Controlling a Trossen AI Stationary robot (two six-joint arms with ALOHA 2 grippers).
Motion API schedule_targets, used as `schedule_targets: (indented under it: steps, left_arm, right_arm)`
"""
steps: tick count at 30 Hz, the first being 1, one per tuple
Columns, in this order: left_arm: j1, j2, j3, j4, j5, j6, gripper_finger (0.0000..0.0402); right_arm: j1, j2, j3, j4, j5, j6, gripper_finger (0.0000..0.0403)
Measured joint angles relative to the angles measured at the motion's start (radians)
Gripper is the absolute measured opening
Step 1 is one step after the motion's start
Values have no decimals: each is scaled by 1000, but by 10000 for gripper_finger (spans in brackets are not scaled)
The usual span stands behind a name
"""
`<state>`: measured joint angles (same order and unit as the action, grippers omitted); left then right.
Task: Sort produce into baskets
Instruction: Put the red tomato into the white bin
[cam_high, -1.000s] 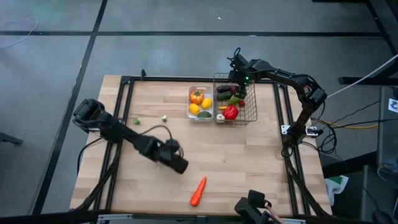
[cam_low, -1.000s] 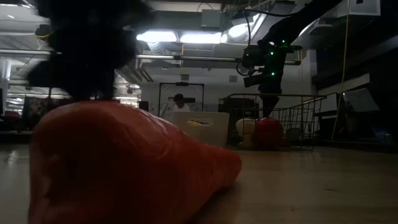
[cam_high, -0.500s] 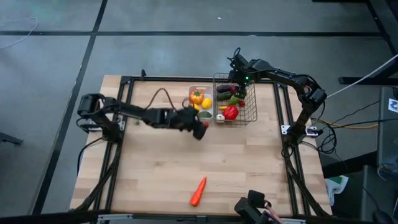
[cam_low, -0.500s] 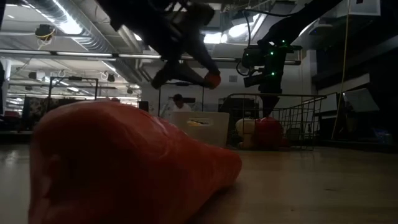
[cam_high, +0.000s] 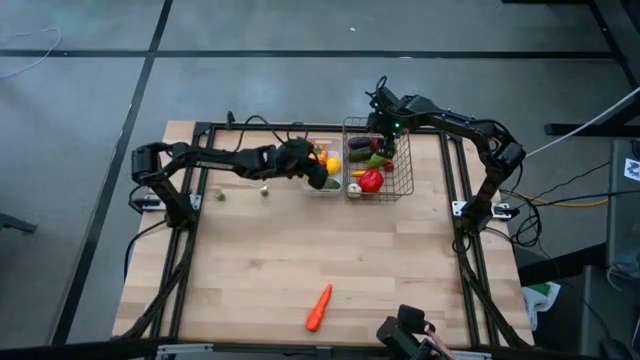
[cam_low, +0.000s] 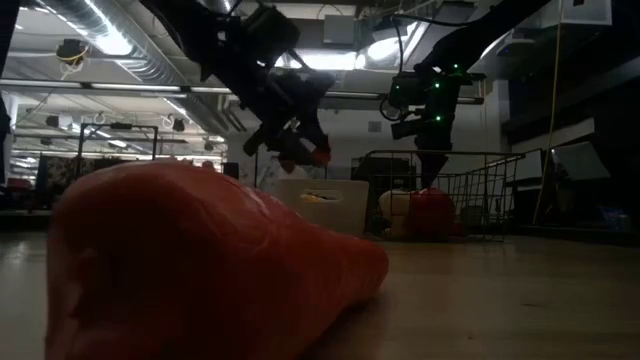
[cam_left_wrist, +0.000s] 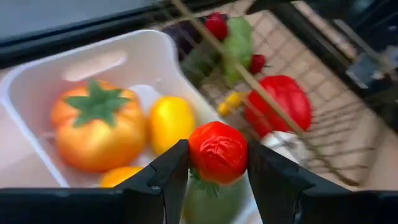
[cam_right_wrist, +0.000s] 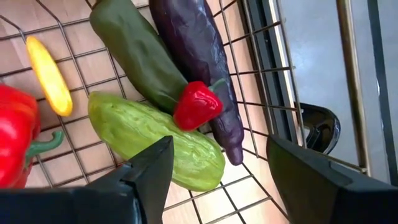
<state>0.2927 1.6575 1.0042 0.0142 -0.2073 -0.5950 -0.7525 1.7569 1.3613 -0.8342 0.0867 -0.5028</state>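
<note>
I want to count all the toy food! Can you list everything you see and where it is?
white tray: one, white, far side of the table beside the wire basket; holds an orange tomato and yellow lemons
wire basket: one, metal; holds a red pepper, purple eggplant, two green cucumbers, small red and yellow chillies
carrot: one, orange, alone at the table's near edge
small green bits: two, on the table's left
left gripper: over the tray, shut on a small red tomato
right gripper: open, over the basket
</note>
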Motion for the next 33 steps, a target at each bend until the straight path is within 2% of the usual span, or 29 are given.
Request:
schedule_targets:
  steps: [12, 26, 33]
  left_arm:
    - [48, 23, 0, -2, 13, 126, 153]
    - [89, 23, 0, -2, 12, 124, 153]
    - [87, 23, 0, -3, 12, 177, 154]
  right_arm:
    - [0, 0, 0, 3, 0, 0, 255]
    - [0, 0, 0, 3, 0, 0, 255]
    - [0, 0, 0, 3, -1, 0, 255]
